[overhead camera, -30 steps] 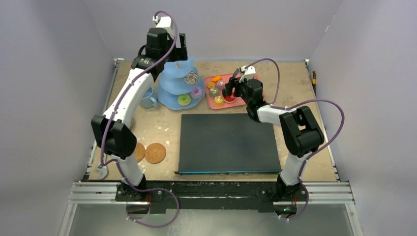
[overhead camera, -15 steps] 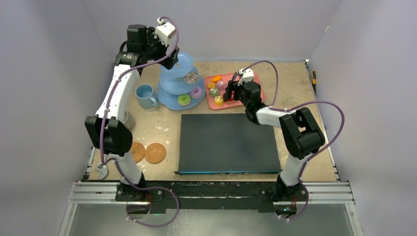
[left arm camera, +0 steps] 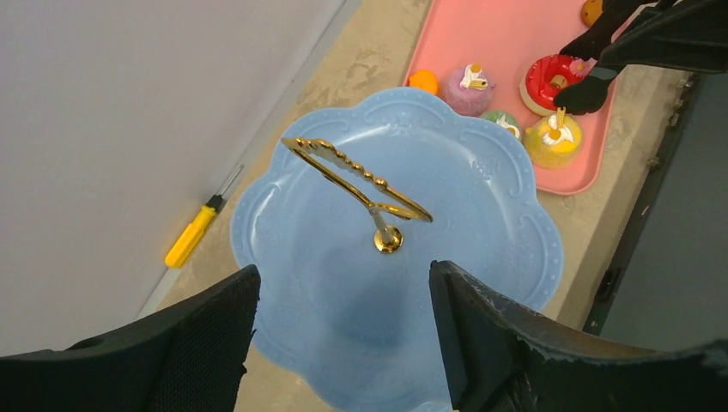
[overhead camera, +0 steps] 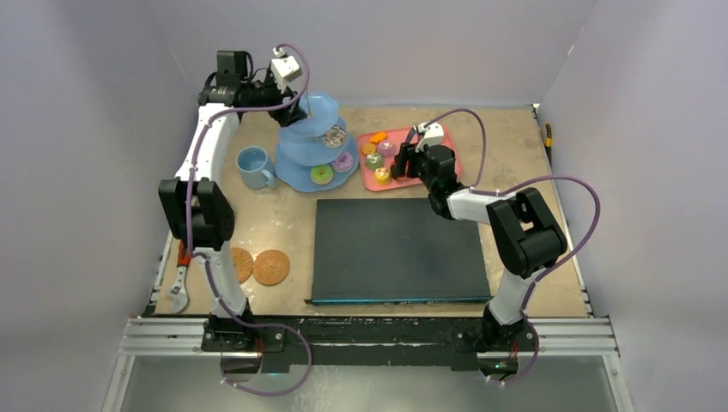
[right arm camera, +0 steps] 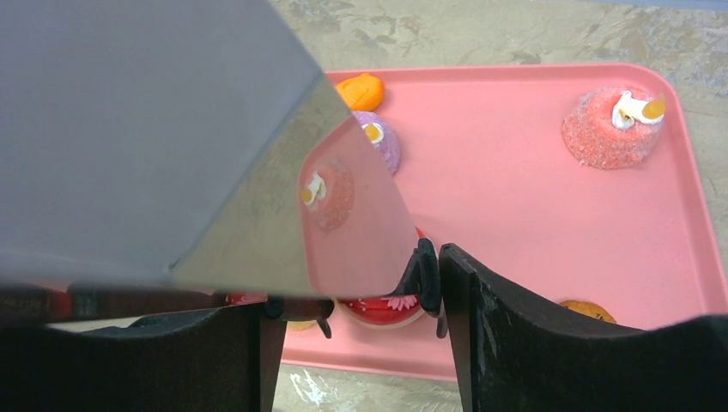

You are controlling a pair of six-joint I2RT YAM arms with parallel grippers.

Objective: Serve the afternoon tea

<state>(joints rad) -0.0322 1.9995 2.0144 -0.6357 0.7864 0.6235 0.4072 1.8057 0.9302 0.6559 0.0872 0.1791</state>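
The light-blue three-tier stand [overhead camera: 309, 142] holds three cakes on its lower tiers, one of them green [overhead camera: 321, 174]. Its top tier [left arm camera: 464, 215] is bare round the gold handle [left arm camera: 360, 180]. My left gripper [overhead camera: 288, 86] [left arm camera: 343, 270] hovers open above that top tier, holding nothing. On the pink tray [right arm camera: 532, 197] lie several cakes, among them orange [right arm camera: 360, 90], purple [right arm camera: 382, 142] and pink [right arm camera: 611, 124]. My right gripper [overhead camera: 403, 163] [right arm camera: 348, 292] is closing on the tongs [right arm camera: 360, 223], whose black tips sit either side of a red cake [right arm camera: 386, 307]. The light-blue mug [overhead camera: 251, 166] stands left of the stand.
A dark rectangular mat [overhead camera: 397, 249] fills the table's middle, in front of the tray. Two round cork coasters [overhead camera: 270, 267] lie at the near left, beside a wrench [overhead camera: 178, 296]. A yellow screwdriver [left arm camera: 196, 236] lies along the back wall.
My left gripper has turned and come down a little over the stand, and its jaws have narrowed a little. The right gripper has squeezed the tongs closer round the red cake.
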